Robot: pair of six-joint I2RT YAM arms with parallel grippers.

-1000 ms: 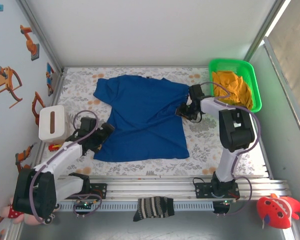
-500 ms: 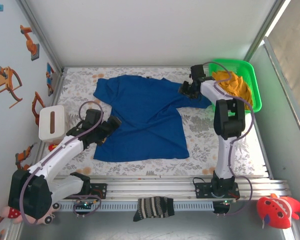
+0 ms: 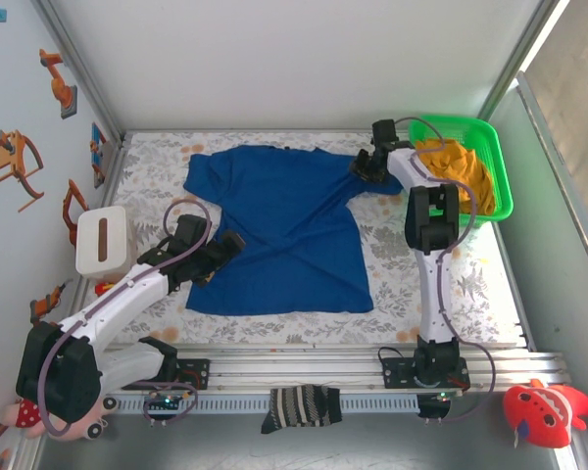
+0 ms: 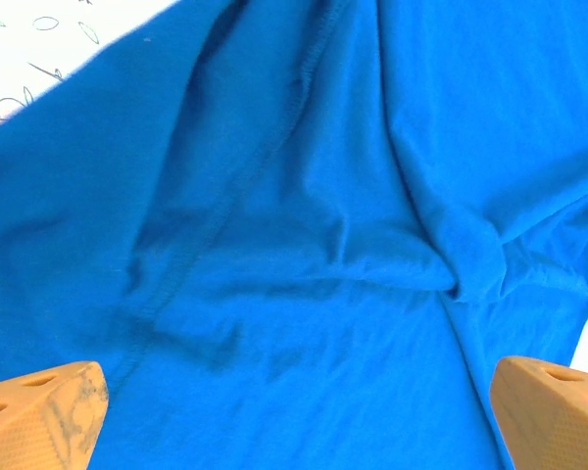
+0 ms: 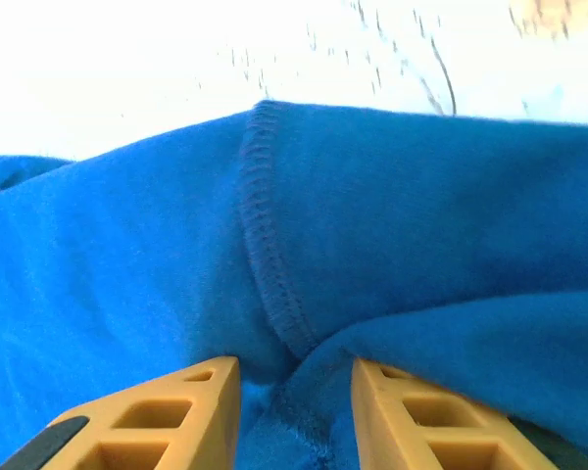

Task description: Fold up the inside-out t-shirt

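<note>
Currently: right tool (image 5: 294, 392) part open at inside-out t-shirt (image 3: 284, 230) sleeve beside green basket (image 3: 449, 120); shallow pinch could slip. Meanwhile left tool (image 4: 296, 392) gapes apart, empty; one-sided pull may drag cloth.

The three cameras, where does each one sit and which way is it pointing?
Top camera: fixed above and behind the arms, looking down at the table; both arms show, bases at the bottom.
Left wrist camera: on the left arm, looking down at the blue t-shirt past its two orange fingers, wide apart.
Right wrist camera: on the right arm, close on a sleeve seam, cloth under and between its parted orange fingers.
Shared: all three see the t-shirt.
</note>
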